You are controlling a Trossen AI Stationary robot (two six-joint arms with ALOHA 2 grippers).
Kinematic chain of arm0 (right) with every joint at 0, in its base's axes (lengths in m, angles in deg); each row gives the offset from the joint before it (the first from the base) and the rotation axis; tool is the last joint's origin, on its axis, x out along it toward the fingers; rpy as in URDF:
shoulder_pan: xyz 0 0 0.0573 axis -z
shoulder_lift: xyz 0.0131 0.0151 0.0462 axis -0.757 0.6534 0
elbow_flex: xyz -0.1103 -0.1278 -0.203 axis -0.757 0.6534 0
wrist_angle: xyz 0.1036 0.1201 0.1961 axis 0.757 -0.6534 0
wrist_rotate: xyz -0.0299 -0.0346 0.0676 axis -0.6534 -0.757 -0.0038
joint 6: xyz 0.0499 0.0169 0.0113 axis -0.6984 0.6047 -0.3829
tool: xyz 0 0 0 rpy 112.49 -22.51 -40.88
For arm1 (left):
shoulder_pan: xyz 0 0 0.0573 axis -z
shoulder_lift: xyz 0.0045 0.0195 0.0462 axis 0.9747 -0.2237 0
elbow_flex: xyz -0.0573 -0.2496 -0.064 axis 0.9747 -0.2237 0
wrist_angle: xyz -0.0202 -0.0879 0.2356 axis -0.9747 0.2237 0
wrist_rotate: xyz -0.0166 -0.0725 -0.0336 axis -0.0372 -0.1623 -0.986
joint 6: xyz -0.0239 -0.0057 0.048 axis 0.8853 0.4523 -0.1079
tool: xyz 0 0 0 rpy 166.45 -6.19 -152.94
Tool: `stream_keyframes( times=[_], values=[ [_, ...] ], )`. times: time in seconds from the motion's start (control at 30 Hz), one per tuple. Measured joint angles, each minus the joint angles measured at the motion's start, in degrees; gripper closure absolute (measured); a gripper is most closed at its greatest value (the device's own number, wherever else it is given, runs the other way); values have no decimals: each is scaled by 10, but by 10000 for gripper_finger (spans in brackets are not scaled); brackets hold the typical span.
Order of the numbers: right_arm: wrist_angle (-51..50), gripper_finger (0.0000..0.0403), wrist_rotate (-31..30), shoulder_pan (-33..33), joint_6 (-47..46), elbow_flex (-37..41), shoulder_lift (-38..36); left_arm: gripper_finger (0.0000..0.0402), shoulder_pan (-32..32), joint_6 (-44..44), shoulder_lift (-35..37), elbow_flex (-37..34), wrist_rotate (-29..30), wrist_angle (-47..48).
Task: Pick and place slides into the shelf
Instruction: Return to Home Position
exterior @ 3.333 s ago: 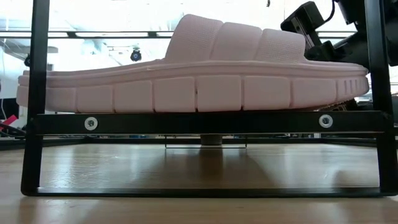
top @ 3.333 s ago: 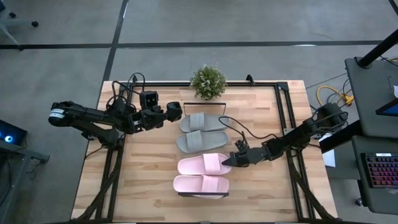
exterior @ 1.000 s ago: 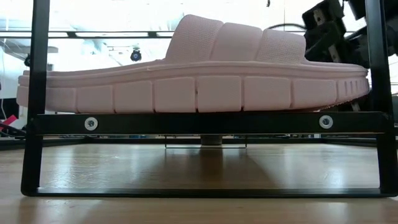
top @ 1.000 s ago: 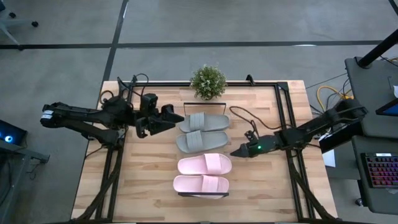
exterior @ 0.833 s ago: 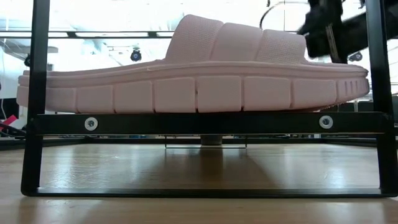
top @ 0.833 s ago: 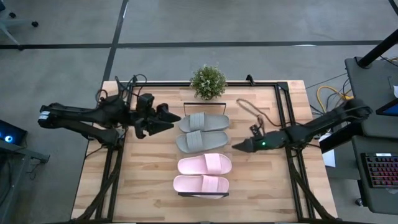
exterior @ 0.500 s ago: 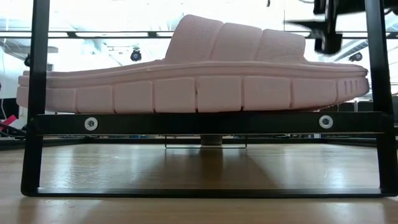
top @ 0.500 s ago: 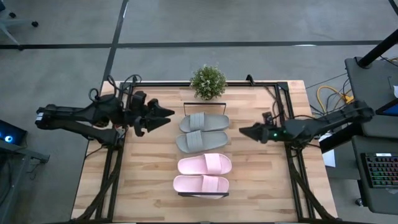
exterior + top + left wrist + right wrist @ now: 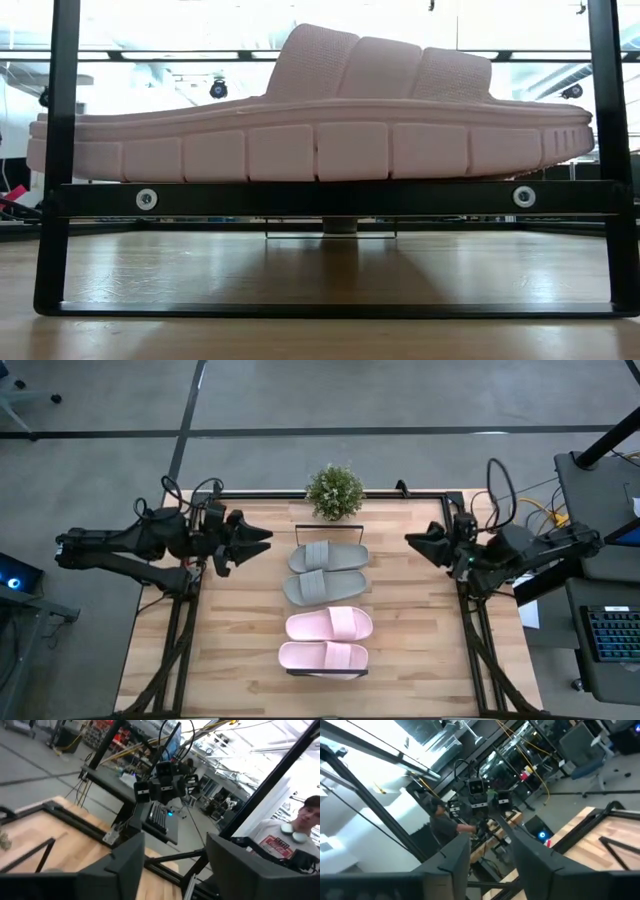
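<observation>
Four slides lie in a row on the shelf [image 9: 325, 673], soles down: two grey [image 9: 328, 556] [image 9: 322, 588] toward the far side, two pale pink [image 9: 329, 624] [image 9: 323, 655] toward the near side. The low view shows the nearest pink slide [image 9: 315, 130] resting on the shelf's black end frame [image 9: 330, 197]. My left gripper [image 9: 264, 541] is open and empty, left of the far grey slide and apart from it; it also shows in the left wrist view [image 9: 175, 865]. My right gripper [image 9: 410, 542] is open and empty, near the table's right rail; it also shows in the right wrist view [image 9: 491, 860].
A small potted plant [image 9: 334, 491] stands at the table's far edge, behind the shelf. Black rails [image 9: 462, 575] run along the table's sides. Cables loop over both arms. A person [image 9: 300, 827] shows beyond the table in the left wrist view, and another person [image 9: 440, 822] in the right wrist view.
My right gripper has drawn away from the pink slides, going up and toward the table's right and far edges, and has left the low view. My left gripper has come down a little and turned, staying left of the grey slides. The four slides have stayed put.
</observation>
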Motion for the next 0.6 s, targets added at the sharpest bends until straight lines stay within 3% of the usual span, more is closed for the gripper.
stream_keyframes(
  times=[0.17,0.4,0.6],
  values=[
    [-59,311,0,0,17,-34,-1,276,0,-36,5,14,0,-1],
    [-43,379,28,0,62,-40,-1,387,0,-62,29,14,-1,13],
    [16,394,46,0,113,-40,-2,399,0,-93,43,14,4,26]
  ],
)
